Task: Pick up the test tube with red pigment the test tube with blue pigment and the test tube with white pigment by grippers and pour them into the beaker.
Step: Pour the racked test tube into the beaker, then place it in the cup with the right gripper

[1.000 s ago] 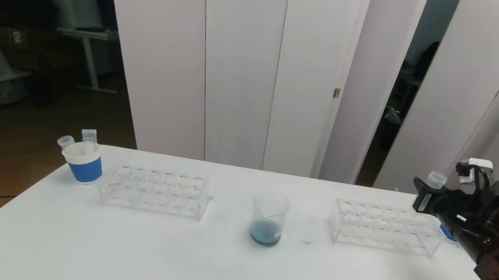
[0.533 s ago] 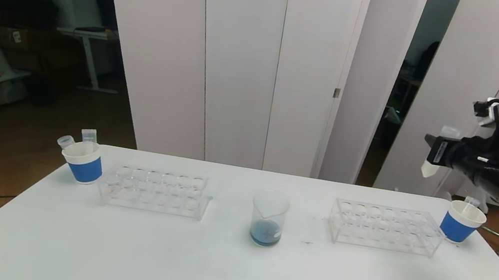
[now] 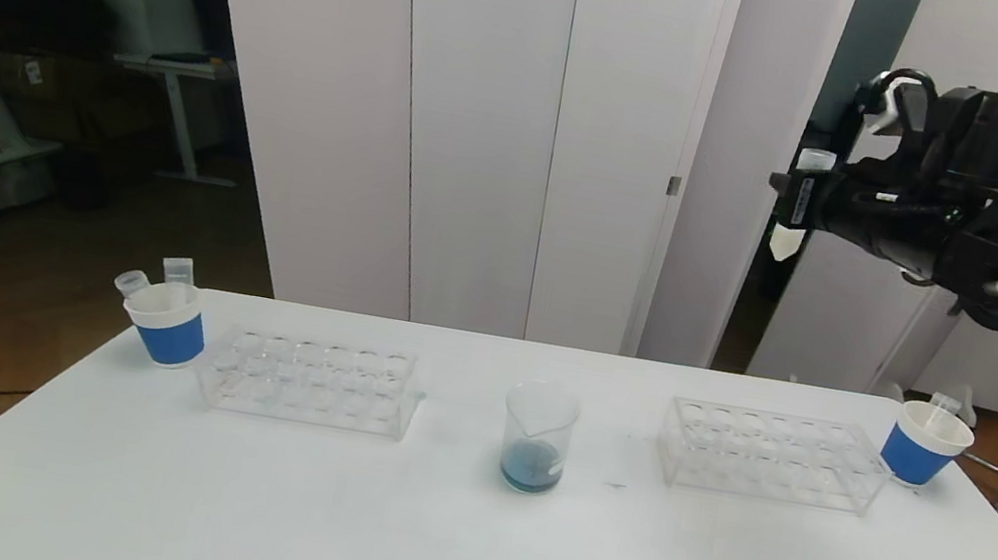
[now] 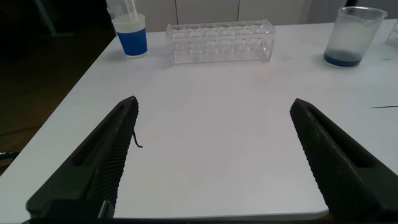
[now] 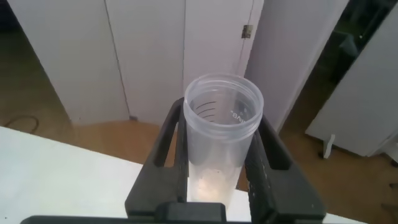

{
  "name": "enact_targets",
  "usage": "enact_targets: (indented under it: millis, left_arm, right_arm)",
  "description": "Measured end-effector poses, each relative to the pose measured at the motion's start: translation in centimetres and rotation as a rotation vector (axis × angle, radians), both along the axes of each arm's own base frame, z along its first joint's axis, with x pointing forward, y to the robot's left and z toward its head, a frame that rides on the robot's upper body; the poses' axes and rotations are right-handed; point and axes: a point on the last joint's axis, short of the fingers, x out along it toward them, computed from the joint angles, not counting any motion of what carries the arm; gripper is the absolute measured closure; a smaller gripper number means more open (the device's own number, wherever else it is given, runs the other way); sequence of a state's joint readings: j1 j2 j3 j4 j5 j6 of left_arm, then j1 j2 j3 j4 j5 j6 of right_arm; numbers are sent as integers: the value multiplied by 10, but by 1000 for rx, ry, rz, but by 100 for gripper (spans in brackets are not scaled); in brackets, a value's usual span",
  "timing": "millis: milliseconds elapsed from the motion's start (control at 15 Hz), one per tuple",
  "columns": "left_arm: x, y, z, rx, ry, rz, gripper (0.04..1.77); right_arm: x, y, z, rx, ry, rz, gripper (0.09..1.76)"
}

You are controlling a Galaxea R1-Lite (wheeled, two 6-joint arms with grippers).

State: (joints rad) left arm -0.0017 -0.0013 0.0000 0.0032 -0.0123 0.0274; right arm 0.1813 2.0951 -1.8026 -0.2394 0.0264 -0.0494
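White worktop (image 3: 417,530), left to right: left gripper (image 4: 211,155) low, jaws spread wide and empty, parked; beaker (image 3: 537,436) central, blue-bottomed, clear to receive; right gripper (image 3: 801,201) high, jaws clamping the test tube with white pigment (image 3: 795,208) upright, likely so nothing spills in transit.

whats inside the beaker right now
The beaker on the table holds a shallow pool of blue liquid at its bottom; the rest looks empty. Nothing covers it, and no tube is over it.
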Motion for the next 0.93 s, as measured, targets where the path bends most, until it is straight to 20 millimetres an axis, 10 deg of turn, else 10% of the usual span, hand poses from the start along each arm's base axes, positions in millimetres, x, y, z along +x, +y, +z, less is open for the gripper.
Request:
enact_targets:
  millis: [600,933]
  left_arm:
    - [0,0,0,0,0,0,7]
    - [0,0,0,0,0,0,7]
  right_arm:
    - [2,73,-65,-275,-259,158,126]
    - [2,83,-80,-349,-268,280,126]
